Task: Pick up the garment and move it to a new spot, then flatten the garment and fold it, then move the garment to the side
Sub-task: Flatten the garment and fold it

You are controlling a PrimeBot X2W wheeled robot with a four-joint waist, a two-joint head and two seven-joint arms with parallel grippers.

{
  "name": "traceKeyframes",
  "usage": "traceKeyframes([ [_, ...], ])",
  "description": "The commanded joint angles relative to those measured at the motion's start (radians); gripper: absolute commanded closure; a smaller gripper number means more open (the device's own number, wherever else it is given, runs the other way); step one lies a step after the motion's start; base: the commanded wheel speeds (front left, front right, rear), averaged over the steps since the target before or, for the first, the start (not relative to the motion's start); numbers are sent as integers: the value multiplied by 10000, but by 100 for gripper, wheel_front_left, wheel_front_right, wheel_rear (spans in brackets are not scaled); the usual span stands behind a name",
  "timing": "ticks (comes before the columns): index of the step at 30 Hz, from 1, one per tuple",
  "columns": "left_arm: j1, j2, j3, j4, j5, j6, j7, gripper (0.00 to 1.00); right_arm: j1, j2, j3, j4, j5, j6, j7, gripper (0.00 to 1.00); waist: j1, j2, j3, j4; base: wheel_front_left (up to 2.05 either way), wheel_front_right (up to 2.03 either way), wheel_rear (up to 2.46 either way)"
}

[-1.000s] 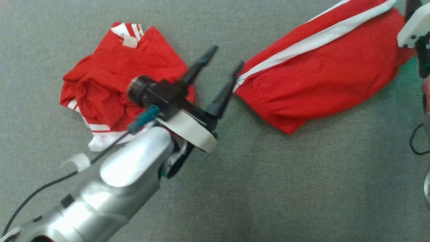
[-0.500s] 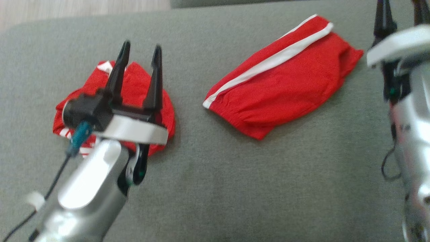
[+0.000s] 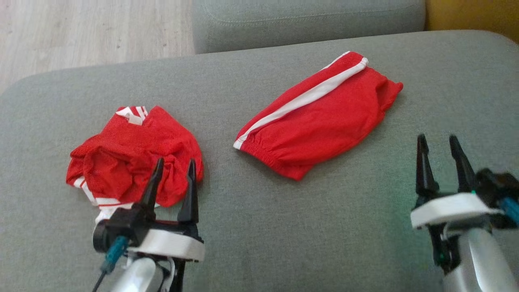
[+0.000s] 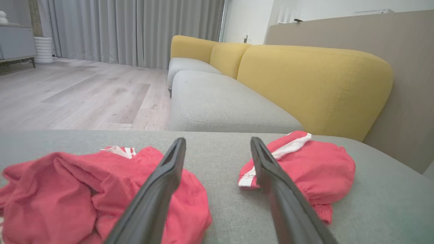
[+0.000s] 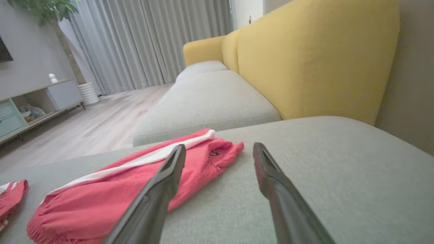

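Observation:
Two red garments with white stripes lie on the grey sofa cushion [image 3: 284, 227]. One is a crumpled garment [image 3: 134, 158] at the left, the other a folded garment [image 3: 320, 117] lying flat and slanted at centre right. My left gripper [image 3: 175, 162] is open and empty, its tips over the crumpled garment's near right edge. In the left wrist view the left gripper [image 4: 217, 142] points between the crumpled garment [image 4: 67, 189] and the folded garment [image 4: 315, 166]. Near and to the right of the folded garment, my right gripper [image 3: 437, 138] is open and empty. In the right wrist view the right gripper [image 5: 219, 147] stands beside the folded garment [image 5: 129, 183].
A second grey seat cushion [image 3: 308, 16] adjoins the far edge, with wooden floor [image 3: 81, 32] to its left. The yellow backrest [image 4: 315, 88] runs along the right side. Grey curtains [image 4: 135, 30] and a low cabinet [image 5: 40, 98] stand far off.
The head camera has tilted up, so the whole picture shifted. Both arms have drawn back toward the near edge; the left gripper left the folded garment's corner. Both grippers stayed open.

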Motion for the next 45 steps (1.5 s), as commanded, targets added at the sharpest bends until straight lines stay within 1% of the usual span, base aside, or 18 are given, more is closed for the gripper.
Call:
traceKeyframes([
  [1,-210,-73,629,-273,205,-117,-50,0,42,66,63,-670,-85,-9,67,0,1,-1,-7,-20,0,0,0],
  [3,-116,-174,735,-266,289,-190,-50,0,229,108,36,-834,-95,-9,118,0,1,-1,-8,-28,0,0,0],
  [8,139,-555,1152,-176,691,-565,-50,0,697,174,130,-1400,108,-9,323,0,1,-1,49,-97,0,0,0],
  [13,8,-774,1340,-112,1076,-944,-51,0,601,178,128,-1737,225,-9,513,0,1,-1,404,-15,0,0,0],
  [18,-400,-922,1518,-117,1380,-1219,-51,0,-312,179,-111,-2052,-101,-9,1088,0,1,-1,1073,246,0,0,0],
  [19,-584,-982,1550,-92,1489,-1323,-51,0,-879,180,-308,-2079,-254,-9,1464,0,1,-1,1343,396,0,0,0],
  [23,-922,-1127,1574,-17,1665,-1504,-51,0,-2229,157,-808,-1779,-322,-9,2468,0,1,-1,1822,733,0,0,0],
  [27,-1181,-1283,1614,40,1779,-1653,-51,0,-3575,-127,-1470,-886,-665,-9,3526,0,1,-1,2188,1098,0,0,0],
  [31,-1354,-1411,1649,95,1866,-1791,-51,0,-4749,-479,-2114,570,-1021,-9,4509,0,1,-1,2511,1429,0,0,0],
  [32,-1378,-1437,1661,115,1874,-1813,-51,0,-4992,-661,-2158,941,-1294,-9,4676,0,1,-1,2594,1491,0,0,0],
  [35,-1497,-1512,1740,96,1894,-1873,-51,0,-5644,-1059,-2429,2022,-1979,-9,4950,0,1,-1,2850,1708,0,0,0],
  [41,-1690,-1632,1714,62,2032,-2033,-51,0,-6679,-1495,-3137,3788,-2662,-9,5263,0,1,-1,3275,2092,0,0,0],
  [42,-1750,-1660,1692,108,2085,-2066,-51,0,-6951,-1597,-3236,4270,-2810,-9,5371,0,1,-1,3377,2163,0,0,0],
  [44,-1804,-1686,1670,173,2135,-2080,-51,0,-7139,-1683,-3259,4655,-3029,-9,5424,0,1,-1,3435,2195,0,0,0],
  [45,-1804,-1686,1670,173,2135,-2080,-51,0,-7139,-1683,-3259,4655,-3029,-9,5424,0,1,-1,3435,2195,0,0,0],
])
